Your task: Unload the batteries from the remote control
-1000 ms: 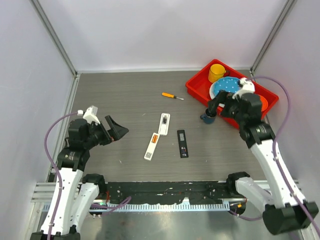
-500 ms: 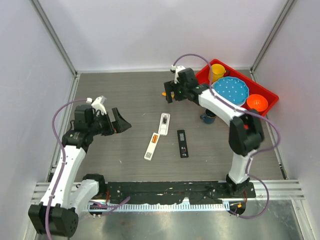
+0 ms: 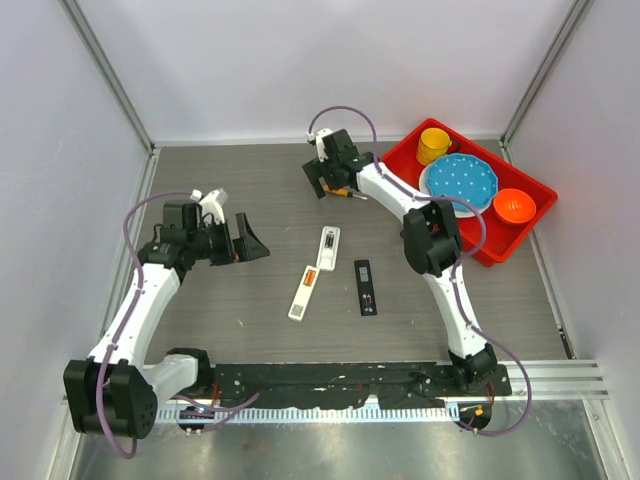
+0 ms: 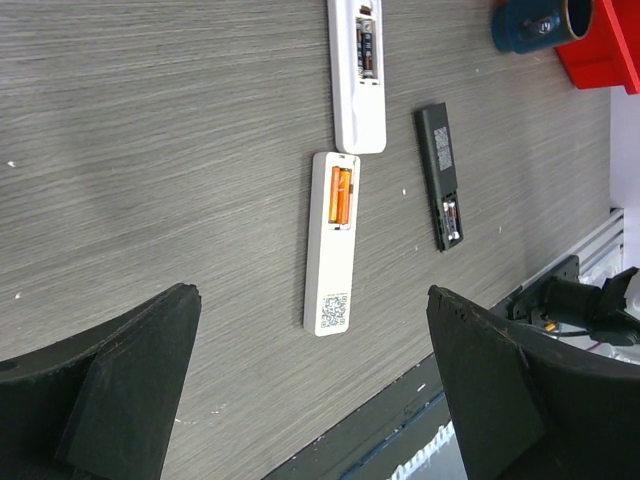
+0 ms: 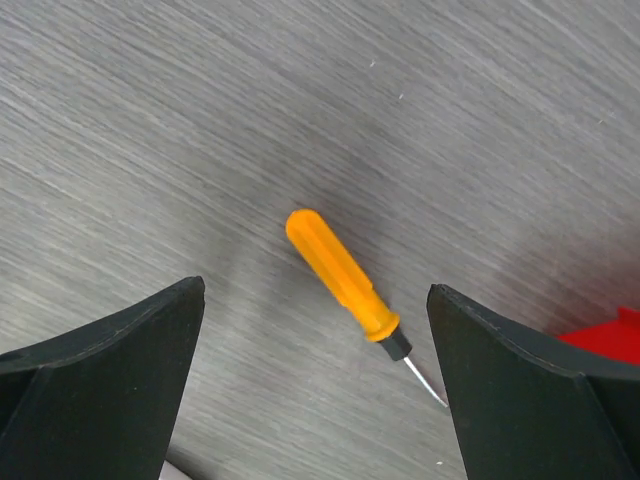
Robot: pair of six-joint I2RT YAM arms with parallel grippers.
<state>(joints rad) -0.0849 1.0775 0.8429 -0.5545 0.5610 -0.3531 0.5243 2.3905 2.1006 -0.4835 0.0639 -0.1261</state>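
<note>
An orange-handled screwdriver (image 5: 345, 285) lay on the table (image 5: 150, 120) directly beneath the right gripper (image 5: 315, 295); a red bin (image 5: 612, 338) sat to its right.

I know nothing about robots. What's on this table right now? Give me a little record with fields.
White remote: orange batteries still inside
Second white remote: dark batteries still inside
Black remote: batteries still inside
Screwdriver: lying flat, untouched
Left tool: open, empty
Right tool: open, over the screwdriver
</note>
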